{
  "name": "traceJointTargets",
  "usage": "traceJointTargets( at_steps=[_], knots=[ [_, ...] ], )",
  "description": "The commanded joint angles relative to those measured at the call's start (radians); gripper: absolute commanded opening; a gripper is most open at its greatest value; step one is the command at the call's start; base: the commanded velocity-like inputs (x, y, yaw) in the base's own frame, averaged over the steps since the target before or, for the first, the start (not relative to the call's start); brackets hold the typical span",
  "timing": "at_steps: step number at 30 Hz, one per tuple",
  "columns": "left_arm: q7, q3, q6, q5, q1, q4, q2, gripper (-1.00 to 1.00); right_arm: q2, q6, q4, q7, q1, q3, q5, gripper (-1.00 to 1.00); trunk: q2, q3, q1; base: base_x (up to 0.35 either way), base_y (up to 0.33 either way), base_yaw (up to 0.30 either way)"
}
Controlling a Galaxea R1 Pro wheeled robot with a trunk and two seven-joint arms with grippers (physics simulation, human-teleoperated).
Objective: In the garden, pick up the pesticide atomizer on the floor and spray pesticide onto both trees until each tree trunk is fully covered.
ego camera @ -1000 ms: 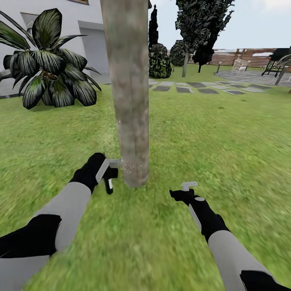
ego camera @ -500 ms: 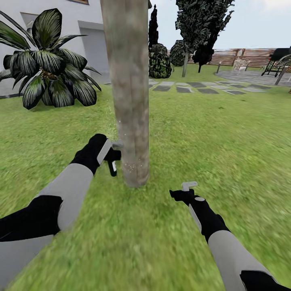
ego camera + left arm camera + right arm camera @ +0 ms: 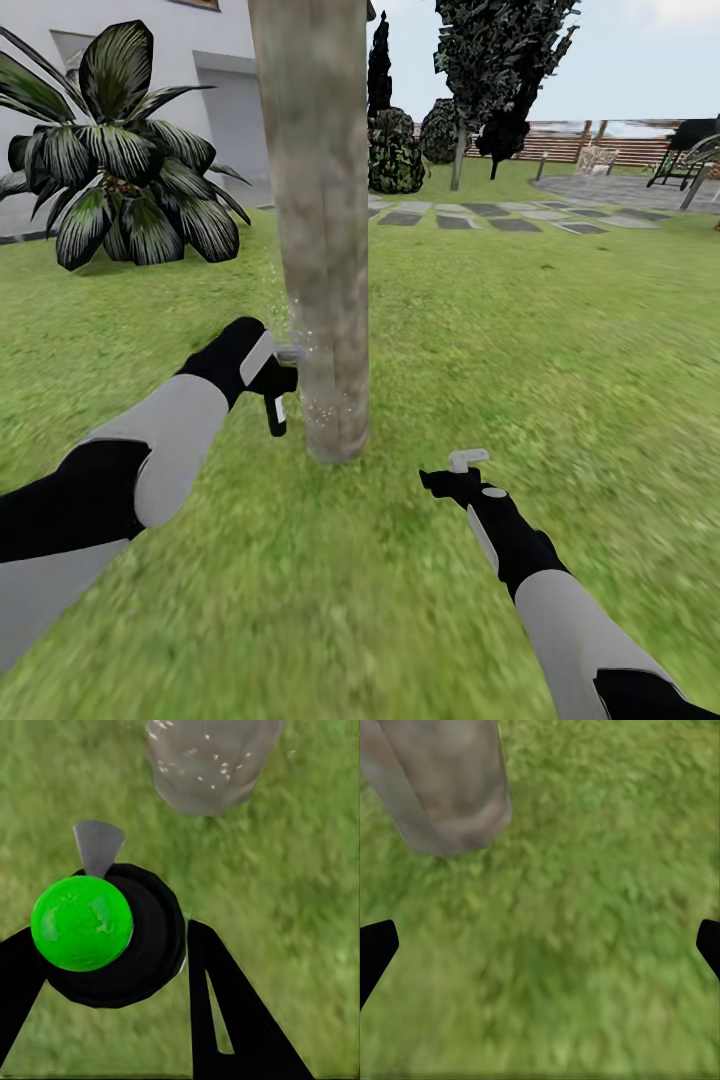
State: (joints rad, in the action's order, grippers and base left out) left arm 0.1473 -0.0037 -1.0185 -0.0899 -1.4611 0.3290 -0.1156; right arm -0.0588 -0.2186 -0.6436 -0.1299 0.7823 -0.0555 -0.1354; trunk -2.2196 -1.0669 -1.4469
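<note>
Bright even daylight — no hard shadows; lawn (image 3: 560,330) smeared, wrist views soft.

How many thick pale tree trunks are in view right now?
1: the trunk stands on the lawn just ahead, beside the left gripper holding the atomizer. A second may be out of frame.

The thick mottled beige-grey tree trunk (image 3: 318,200) runs out past the head view's top edge, so its crown is cut off. In the left wrist view that trunk (image 3: 210,761) is cropped by the frame too, and the small black pesticide atomizer with its green round cap (image 3: 105,934) covers the grass behind it. The right gripper's black fingers (image 3: 375,952) show as slivers at the right wrist view's borders, and the green lawn (image 3: 585,945) there is blurred
</note>
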Motion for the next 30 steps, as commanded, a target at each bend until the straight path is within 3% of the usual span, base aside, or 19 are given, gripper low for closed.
traceJointTargets(
  at_steps=[1,3,7,12,17,19,22,26,30],
  knots=[
    [0.008,-0.001,-0.003,-0.008,0.014,0.003,0.0,-1.0,-0.001,-0.005,-0.002,-0.008,0.0,-0.006,-0.01,1.0,0.0,-0.001,0.0,0.0,0.0,0.0],
    [0.005,0.001,-0.002,-0.008,0.039,0.009,0.0,-1.0,-0.001,-0.005,-0.002,-0.008,0.0,-0.006,-0.01,1.0,0.0,-0.001,0.0,0.0,0.0,0.0],
    [0.005,-0.002,-0.004,-0.005,0.031,0.036,0.002,-1.0,-0.001,-0.005,-0.002,-0.008,0.0,-0.006,-0.01,1.0,0.0,-0.001,0.0,-0.051,0.0,0.0],
    [0.006,-0.003,-0.006,-0.004,-0.044,0.052,-0.003,-1.0,-0.001,-0.006,-0.003,-0.007,0.0,-0.006,-0.01,1.0,0.0,-0.001,0.0,-0.283,0.0,0.0],
    [0.006,-0.002,-0.006,-0.004,-0.109,0.054,-0.003,-1.0,-0.001,-0.007,-0.003,-0.007,0.0,-0.006,-0.01,1.0,0.0,-0.001,0.0,-0.036,0.0,0.0],
    [0.01,-0.003,-0.006,-0.004,-0.167,0.042,-0.001,-1.0,-0.001,-0.007,-0.003,-0.007,0.0,-0.006,-0.01,1.0,0.0,-0.001,0.0,-0.002,0.0,0.0],
    [0.012,-0.003,-0.006,-0.002,-0.209,0.039,0.005,-1.0,-0.001,-0.007,-0.003,-0.007,0.0,-0.006,-0.01,1.0,0.0,-0.001,0.0,0.0,0.0,0.0],
    [0.012,-0.003,-0.005,-0.002,-0.194,0.038,0.008,-1.0,-0.001,-0.007,-0.003,-0.007,0.0,-0.006,-0.01,1.0,0.0,-0.001,0.0,0.0,0.0,0.0],
    [0.012,-0.004,0.001,0.0,-0.075,0.052,0.007,-1.0,-0.001,-0.007,-0.003,-0.007,0.0,-0.006,-0.01,1.0,0.0,-0.001,0.0,0.0,0.0,0.0]
  ],
)
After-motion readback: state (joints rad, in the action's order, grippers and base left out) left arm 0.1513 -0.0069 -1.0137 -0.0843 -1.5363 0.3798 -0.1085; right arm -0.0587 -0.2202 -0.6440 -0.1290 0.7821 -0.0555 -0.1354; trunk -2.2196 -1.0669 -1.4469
